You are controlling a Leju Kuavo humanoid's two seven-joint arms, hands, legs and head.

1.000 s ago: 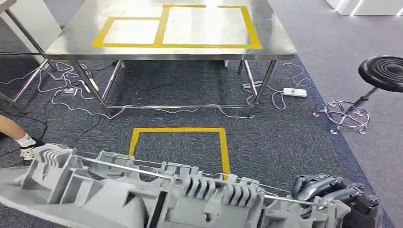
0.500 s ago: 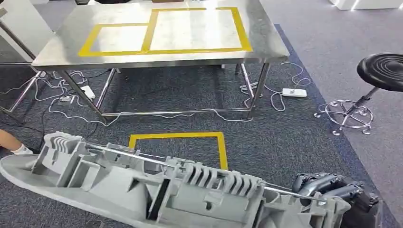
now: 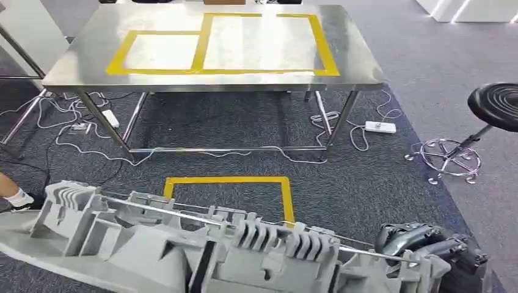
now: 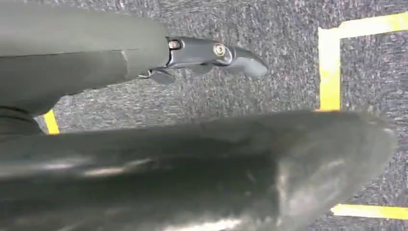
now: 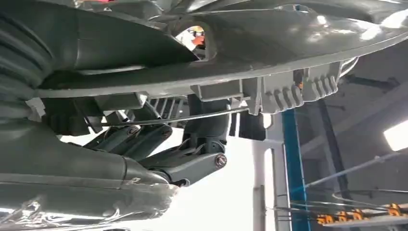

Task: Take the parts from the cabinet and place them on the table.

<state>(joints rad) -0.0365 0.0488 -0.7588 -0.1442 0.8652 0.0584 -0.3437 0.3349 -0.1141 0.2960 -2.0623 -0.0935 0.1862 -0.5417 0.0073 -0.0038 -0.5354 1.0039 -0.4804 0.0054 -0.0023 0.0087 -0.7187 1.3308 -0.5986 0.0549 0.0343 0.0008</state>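
Note:
A long grey plastic part with ribs and a thin metal rod lies crosswise low in the head view, carried above the carpet. My right hand grips its right end, dark fingers curled over the edge. In the right wrist view those fingers clasp the part from beneath. The left wrist view has my left hand against the part's smooth outer shell, one finger stretched out beside it. The steel table with yellow taped rectangles stands ahead.
A yellow taped square marks the carpet between me and the table. White cables and a power strip lie under the table. A black stool stands at the right. A person's foot is at the left edge.
The whole picture has shifted a little, so the camera moved; the table now sits slightly lower and further right. The part stays in both hands, its left end a bit lower.

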